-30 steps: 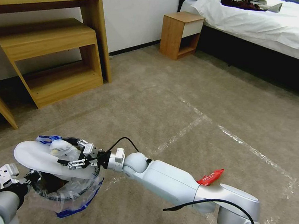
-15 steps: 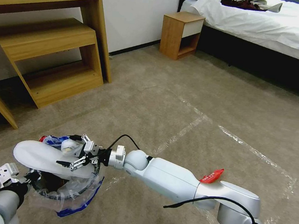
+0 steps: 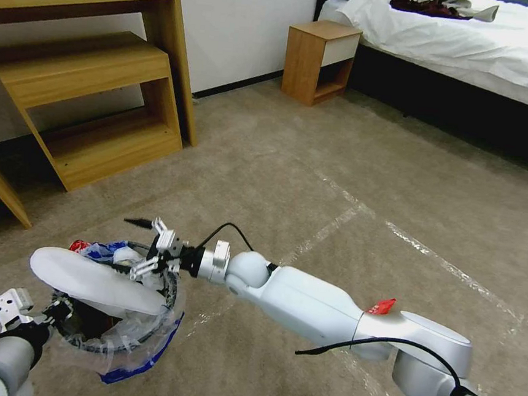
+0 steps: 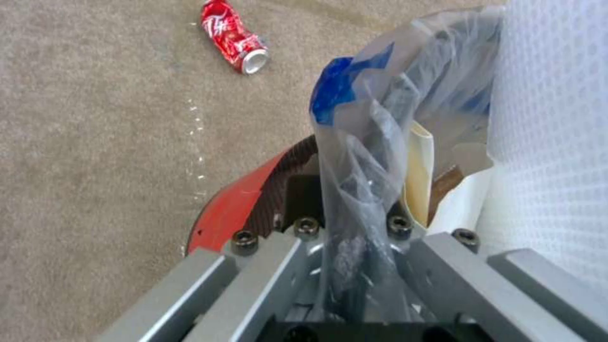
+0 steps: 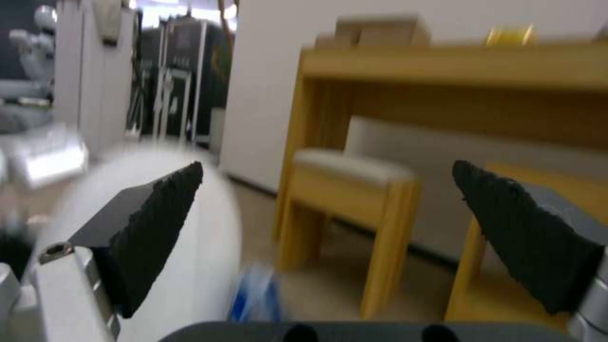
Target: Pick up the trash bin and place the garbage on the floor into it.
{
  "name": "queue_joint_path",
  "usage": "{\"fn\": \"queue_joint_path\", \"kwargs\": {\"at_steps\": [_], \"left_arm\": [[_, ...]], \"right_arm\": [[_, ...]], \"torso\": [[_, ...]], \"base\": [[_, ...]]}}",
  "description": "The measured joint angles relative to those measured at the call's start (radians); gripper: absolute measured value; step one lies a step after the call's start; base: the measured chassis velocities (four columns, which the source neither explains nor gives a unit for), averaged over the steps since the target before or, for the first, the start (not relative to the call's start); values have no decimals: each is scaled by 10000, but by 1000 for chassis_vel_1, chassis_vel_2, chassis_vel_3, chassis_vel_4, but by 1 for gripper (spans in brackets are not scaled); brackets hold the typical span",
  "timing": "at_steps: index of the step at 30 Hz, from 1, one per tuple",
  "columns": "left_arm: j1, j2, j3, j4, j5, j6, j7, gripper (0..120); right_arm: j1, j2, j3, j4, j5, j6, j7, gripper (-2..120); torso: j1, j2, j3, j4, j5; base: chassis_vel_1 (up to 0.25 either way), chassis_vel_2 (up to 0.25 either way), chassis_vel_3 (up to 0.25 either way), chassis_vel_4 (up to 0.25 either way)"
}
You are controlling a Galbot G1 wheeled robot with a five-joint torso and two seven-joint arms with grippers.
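Carpet floor surrounds our bin, gripped at its rim by our left gripper, fingers clamped. Our right gripper hangs above it, fingers apart. We fear the slipper, lying across the bin's rim, may slide off.

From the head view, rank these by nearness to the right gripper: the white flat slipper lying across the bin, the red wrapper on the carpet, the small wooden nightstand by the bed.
1. White flat slipper, just beside and below the open right gripper, lying across the trash bin.
2. Red wrapper, on the carpet behind the right forearm.
3. Small wooden nightstand, far off by the bed.
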Motion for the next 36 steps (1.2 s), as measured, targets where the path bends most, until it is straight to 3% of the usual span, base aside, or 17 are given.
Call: {"fn": "queue_joint_path", "kwargs": {"at_steps": [12, 15, 17, 18, 21, 24, 29, 36], "left_arm": [[-38, 139, -135, 50, -145, 0, -71, 0], [-71, 139, -122, 64, -152, 0, -77, 0], [-125, 141, -123, 75, -194, 0, -91, 0], [-125, 141, -123, 75, -194, 0, -91, 0], [-148, 152, -162, 76, -252, 0, -99, 0], [-140, 182, -186, 90, -259, 0, -104, 0], [-121, 226, -208, 93, -281, 0, -102, 0], [-123, 106, -138, 107, -234, -1, -84, 0]], "right_arm": [[522, -1388, 2533, 1318, 270, -86, 585, 100], [424, -1787, 2974, 1417, -53, -272, 1384, 100], [-21, -2358, 3363, 1576, -325, -567, 2827, 100], [-21, -2358, 3363, 1576, -325, -567, 2827, 100], [-1408, -2941, 4498, 1779, -1057, -1052, 4269, 100], [-2524, -3229, 5380, 1911, -1550, -1145, 4779, 100], [-4395, -3606, 7272, 2736, -2403, -1183, 5267, 100], [-7154, -3255, 9405, 3746, -3480, -984, 5501, 100]], "torso": [[0, 0, -1, 0, 3], [0, 0, -1, 0, 1], [0, 0, -1, 2, 3], [0, 0, -1, 2, 3], [0, 0, 0, -1, 4], [0, -1, 0, -7, 7], [0, 0, -1, 1, 3], [0, 0, -3, -3, 4]], "base": [[0, 0, 0, 0], [0, 0, 0, 0], [0, 0, 0, 0], [0, 0, 0, 0], [0, 0, 0, 0], [0, 0, 0, 0], [0, 0, 0, 0], [0, 0, 0, 0]]}}
